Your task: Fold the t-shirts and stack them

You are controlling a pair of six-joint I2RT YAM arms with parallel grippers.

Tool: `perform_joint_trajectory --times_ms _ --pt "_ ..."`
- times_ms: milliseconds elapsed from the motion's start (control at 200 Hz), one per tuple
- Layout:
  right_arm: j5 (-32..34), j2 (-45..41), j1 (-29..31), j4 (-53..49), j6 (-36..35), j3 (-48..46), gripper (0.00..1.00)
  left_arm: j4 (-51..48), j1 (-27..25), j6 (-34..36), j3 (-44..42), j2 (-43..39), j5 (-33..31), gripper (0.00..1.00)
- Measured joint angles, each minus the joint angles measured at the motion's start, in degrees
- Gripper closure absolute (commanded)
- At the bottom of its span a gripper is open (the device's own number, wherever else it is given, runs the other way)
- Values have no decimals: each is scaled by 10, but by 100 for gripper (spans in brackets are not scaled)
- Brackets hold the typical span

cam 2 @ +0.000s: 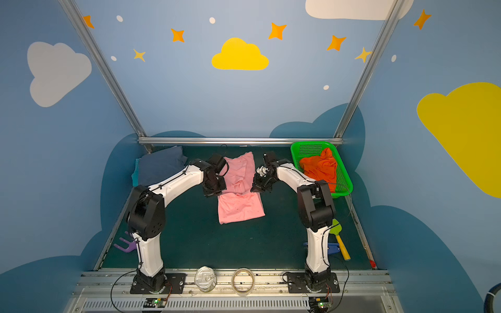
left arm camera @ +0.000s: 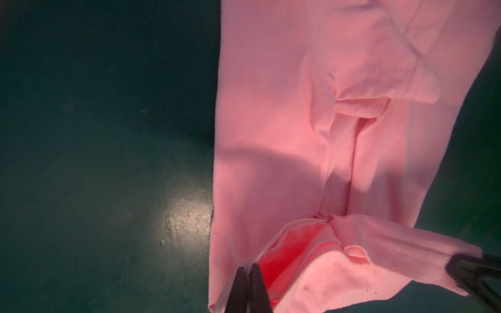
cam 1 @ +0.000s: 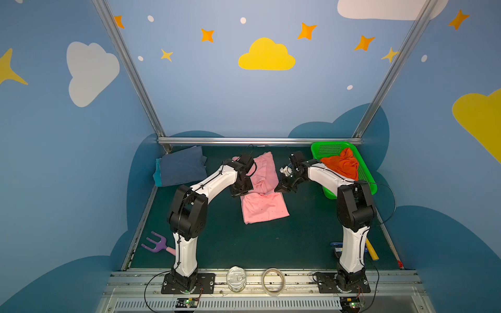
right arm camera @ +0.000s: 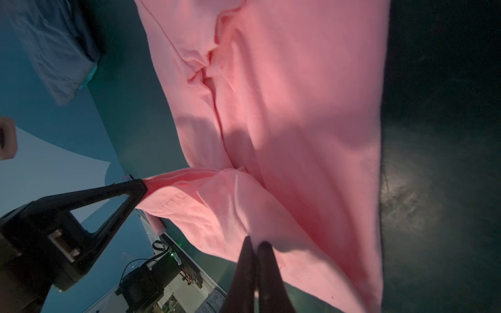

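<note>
The table (cam 1: 271, 249) held the pink tee (cam 1: 264, 208) at its middle, lying as a long strip from near to far, its near part wider and flatter than its creased far part. Far left, the blue tee (cam 1: 181, 166) sat folded on the teal tee (cam 1: 157, 176). Far right, the basket (cam 1: 314, 151) held the crumpled orange tee (cam 1: 341, 165). The left gripper (left arm camera: 248, 267) was pinched tight on the left corner of a stitched edge about midway along the pink tee, and the right gripper (right arm camera: 256, 241) was clamped on the right corner, with the edge raised between them. This looked like the crosswise fold of the pink tee. The next move probably called for lifting both corners evenly, keeping the edge taut, and laying it square over the rest before stacking it far left.
</note>
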Motion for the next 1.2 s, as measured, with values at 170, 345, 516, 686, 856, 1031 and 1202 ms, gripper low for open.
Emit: perform_joint_trajectory --times_ms 170,345,516,686,856,1031,1202 --pt "3 5 -5 -6 2 46 100 -19 17 10 40 8 -18 96" --pt "3 46 -17 -5 2 105 100 -20 45 16 92 48 -24 96" --pt "3 107 -24 -9 2 155 100 -16 61 23 143 105 -19 96" --pt "3 155 -28 -17 3 192 88 -15 71 27 183 165 -9 82" --pt "2 167 -34 -22 7 208 71 -39 82 29 212 191 -18 65" --pt "15 145 -56 -28 2 217 67 -73 92 24 243 168 -61 65" --pt "50 31 -67 -18 -5 143 72 -68 67 13 136 46 -80 69"
